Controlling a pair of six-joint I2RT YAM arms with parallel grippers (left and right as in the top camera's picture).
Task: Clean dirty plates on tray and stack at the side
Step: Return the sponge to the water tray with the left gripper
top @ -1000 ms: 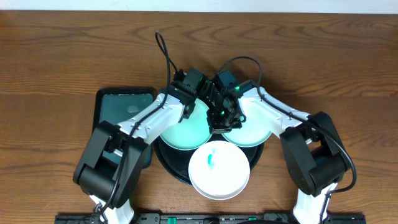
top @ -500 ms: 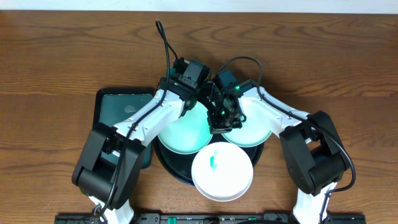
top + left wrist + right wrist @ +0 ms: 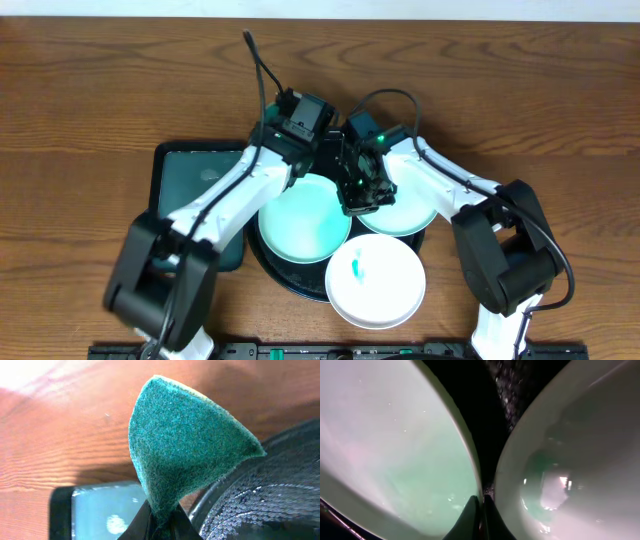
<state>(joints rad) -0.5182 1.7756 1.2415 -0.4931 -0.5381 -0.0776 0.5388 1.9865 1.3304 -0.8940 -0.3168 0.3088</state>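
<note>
Mid-scrub: the left gripper point(image 3: 160, 522), pinching a green scouring pad point(image 3: 185, 445), should next swing left to set it down on the dark mat beside the tray, the fully closed right gripper point(image 3: 480, 515) beside the ten-o'clock mint plate's rim.

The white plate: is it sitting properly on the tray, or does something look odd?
It looks askew: the white plate overhangs the near rim of the black tray, partly off it, and carries a teal smear.

Overhead looks straight down on the counter point(image 3: 100, 80). Left wrist sits close, facing past a green sponge point(image 3: 185, 445) to the tray point(image 3: 260, 505) rim; right wrist, nearer, faces that tray between two plates point(image 3: 395, 455).
</note>
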